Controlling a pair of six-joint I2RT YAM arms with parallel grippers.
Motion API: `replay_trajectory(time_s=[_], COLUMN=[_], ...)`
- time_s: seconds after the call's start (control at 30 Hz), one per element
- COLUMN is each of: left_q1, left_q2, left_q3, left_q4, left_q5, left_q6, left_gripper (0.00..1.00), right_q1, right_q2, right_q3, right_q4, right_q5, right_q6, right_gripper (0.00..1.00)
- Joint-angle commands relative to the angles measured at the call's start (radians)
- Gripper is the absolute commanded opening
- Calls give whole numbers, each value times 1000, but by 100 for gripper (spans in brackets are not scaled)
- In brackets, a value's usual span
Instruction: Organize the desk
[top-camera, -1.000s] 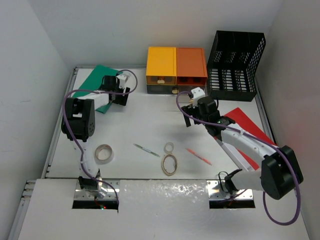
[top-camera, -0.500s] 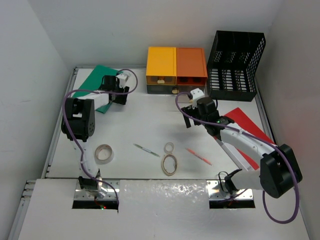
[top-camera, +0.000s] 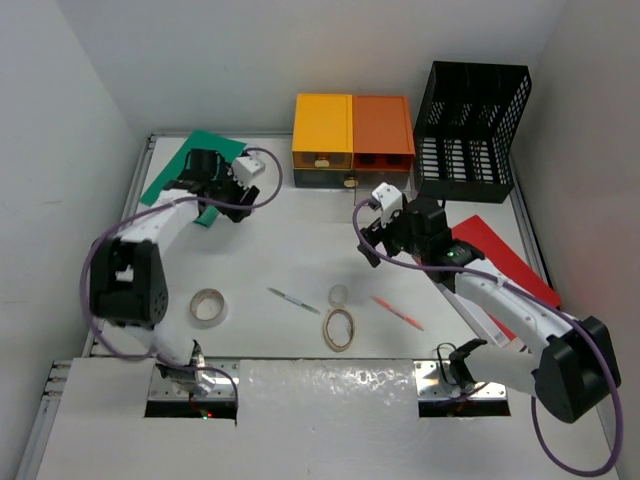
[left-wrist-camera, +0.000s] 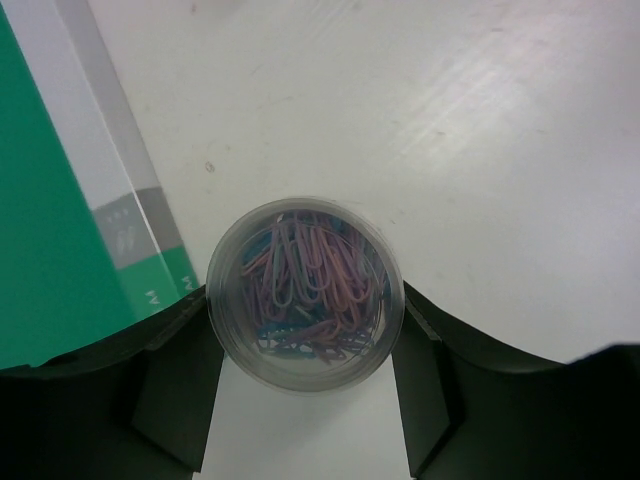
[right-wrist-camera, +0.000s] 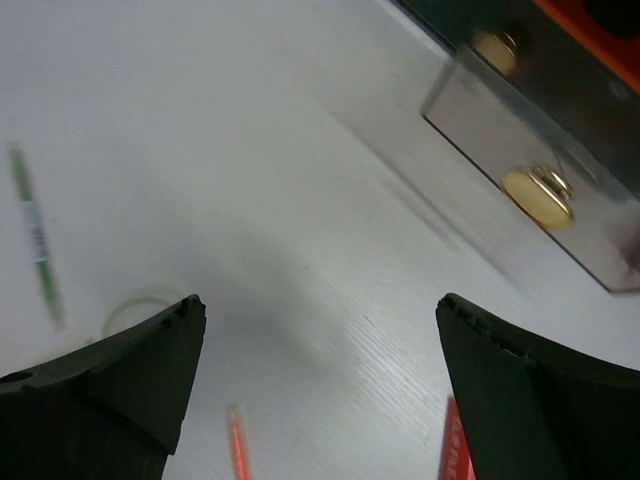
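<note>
Left gripper (left-wrist-camera: 305, 375) is seen closed partway around a clear round tub of coloured paper clips (left-wrist-camera: 305, 290), and the tub is pinched on both sides by the dark fingers (left-wrist-camera: 175, 390). The tub is lifted off the counter. A green folder (left-wrist-camera: 50, 200) is caught just to the left of the tub, up at the far left corner of the counter (top-camera: 300, 230).

Over on the other side, the right gripper (right-wrist-camera: 320, 380) is held wide open, with nothing between its fingers, above the counter and near a grey drawer front with brass knobs (right-wrist-camera: 537, 190).

The counter itself, white and railed along its edges, is spread across the whole overhead view. Along its far edge a yellow drawer box (top-camera: 322, 130) and an orange drawer box (top-camera: 383, 130) are set touching side by side, with a black mesh basket (top-camera: 470, 120) just to their right. A red folder (top-camera: 500, 255) is laid at the right side, partly covered by the right arm. Towards the near edge, small items are scattered well apart: a roll of tape (top-camera: 208, 306) on the left, then a green pen (top-camera: 293, 299), a small ring (top-camera: 339, 294) with a larger ring (top-camera: 339, 329) just below it, and a red pen (top-camera: 397, 312).
</note>
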Motion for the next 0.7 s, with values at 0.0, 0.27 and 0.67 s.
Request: replay_trajectory(time_s=[0.0, 0.27, 0.67], left_q1=[-30, -208, -270], left_q2=[-195, -450, -553], left_q3=[-26, -136, -138], left_q4=[-178, -269, -391], left_q5=[169, 191, 337], left_q6=[247, 262, 268], left_gripper=[0, 0, 0], right_q1=[6, 6, 150], right_q2=[-34, 26, 41], right_q3=[-1, 81, 35], right_q4=[91, 168, 437], right_q5=[-286, -402, -642], right_q6=[-99, 129, -13], right_gripper=[94, 94, 97])
